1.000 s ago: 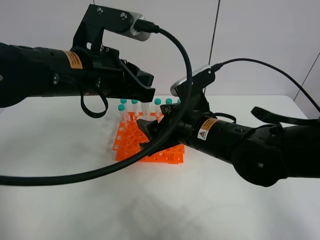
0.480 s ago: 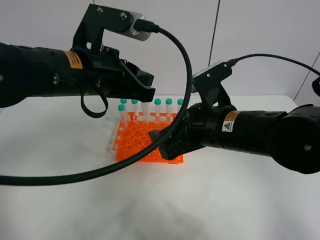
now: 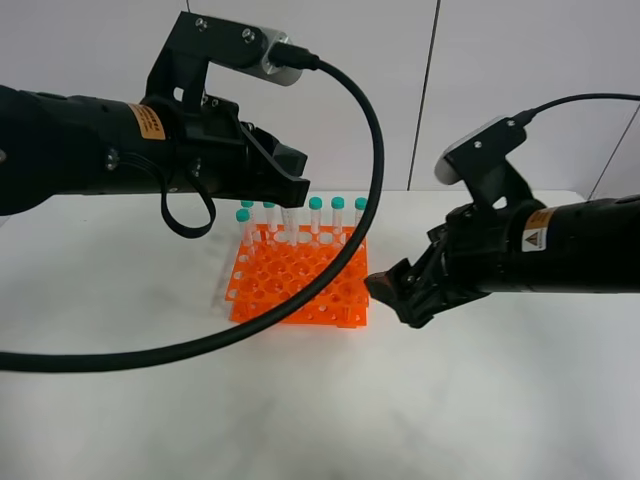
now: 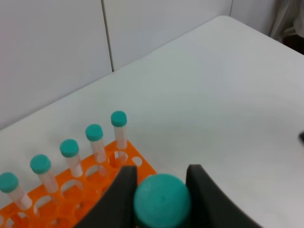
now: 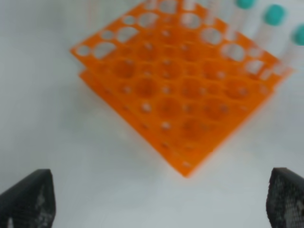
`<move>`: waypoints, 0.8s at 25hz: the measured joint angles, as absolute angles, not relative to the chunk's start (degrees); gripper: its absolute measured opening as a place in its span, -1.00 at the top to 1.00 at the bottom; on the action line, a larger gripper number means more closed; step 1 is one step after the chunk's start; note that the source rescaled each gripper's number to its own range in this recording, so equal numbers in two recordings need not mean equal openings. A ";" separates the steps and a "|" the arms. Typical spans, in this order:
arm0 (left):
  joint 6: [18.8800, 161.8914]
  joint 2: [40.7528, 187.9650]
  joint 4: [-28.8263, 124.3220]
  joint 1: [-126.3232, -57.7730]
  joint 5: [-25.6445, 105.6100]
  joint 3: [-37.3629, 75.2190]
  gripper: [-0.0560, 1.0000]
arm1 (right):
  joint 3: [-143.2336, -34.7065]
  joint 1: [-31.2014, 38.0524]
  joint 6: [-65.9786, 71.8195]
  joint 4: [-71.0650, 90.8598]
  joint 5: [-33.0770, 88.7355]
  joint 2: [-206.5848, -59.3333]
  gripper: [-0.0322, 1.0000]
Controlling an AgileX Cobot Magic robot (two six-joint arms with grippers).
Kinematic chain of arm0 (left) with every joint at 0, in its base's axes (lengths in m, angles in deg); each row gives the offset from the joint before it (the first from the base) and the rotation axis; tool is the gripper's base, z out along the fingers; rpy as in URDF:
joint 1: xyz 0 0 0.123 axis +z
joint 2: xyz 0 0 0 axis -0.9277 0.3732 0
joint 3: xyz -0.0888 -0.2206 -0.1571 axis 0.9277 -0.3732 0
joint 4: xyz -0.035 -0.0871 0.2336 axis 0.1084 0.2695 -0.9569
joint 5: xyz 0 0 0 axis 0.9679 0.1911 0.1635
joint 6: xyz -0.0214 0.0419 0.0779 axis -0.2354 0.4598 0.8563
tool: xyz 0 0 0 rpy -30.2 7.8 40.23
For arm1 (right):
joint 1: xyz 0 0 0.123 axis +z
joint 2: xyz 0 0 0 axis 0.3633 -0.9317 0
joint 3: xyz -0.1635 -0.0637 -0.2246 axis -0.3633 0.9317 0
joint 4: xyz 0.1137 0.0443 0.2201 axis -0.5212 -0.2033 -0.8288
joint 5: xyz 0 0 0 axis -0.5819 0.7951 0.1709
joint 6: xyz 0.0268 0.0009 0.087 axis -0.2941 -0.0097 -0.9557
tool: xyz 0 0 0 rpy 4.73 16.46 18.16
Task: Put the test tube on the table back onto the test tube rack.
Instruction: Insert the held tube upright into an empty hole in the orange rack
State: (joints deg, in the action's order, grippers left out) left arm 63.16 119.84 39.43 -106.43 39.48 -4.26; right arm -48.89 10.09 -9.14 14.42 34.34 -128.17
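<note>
My left gripper (image 3: 291, 197) is shut on the test tube (image 3: 291, 222), a clear tube hanging upright over the back row of the orange test tube rack (image 3: 290, 285). I cannot tell whether its tip is in a hole. In the left wrist view the tube's teal cap (image 4: 161, 199) sits pinched between my two black fingers (image 4: 121, 194). Several other teal-capped tubes (image 3: 316, 212) stand along the rack's back row and left side; they also show in the left wrist view (image 4: 94, 137). My right gripper (image 3: 395, 295) is open and empty, well above the white table (image 3: 150, 400) just right of the rack (image 5: 180, 95).
A thick black cable (image 3: 340, 262) from the left arm sweeps across in front of the rack. The right arm's body (image 3: 540, 250) lies across the right side of the table. A white wall (image 3: 500, 60) stands behind.
The right arm has pulled back to the right, from over the rack's front to beside its right edge. The left arm and the held tube have stayed in place.
</note>
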 joint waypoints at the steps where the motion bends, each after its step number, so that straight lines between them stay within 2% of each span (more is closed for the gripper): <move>1: 63.16 119.84 39.43 -106.43 39.29 -4.26 0.89 | -48.89 8.64 -9.19 15.46 35.60 -127.10 -0.90; 9: 63.21 119.84 39.43 -106.43 39.16 -4.26 0.89 | -48.89 -2.52 -10.73 24.37 40.10 -123.09 -0.90; 20: 63.21 119.84 39.43 -106.43 39.16 -4.26 0.89 | -48.89 -20.60 -19.21 25.84 42.77 -123.09 -0.90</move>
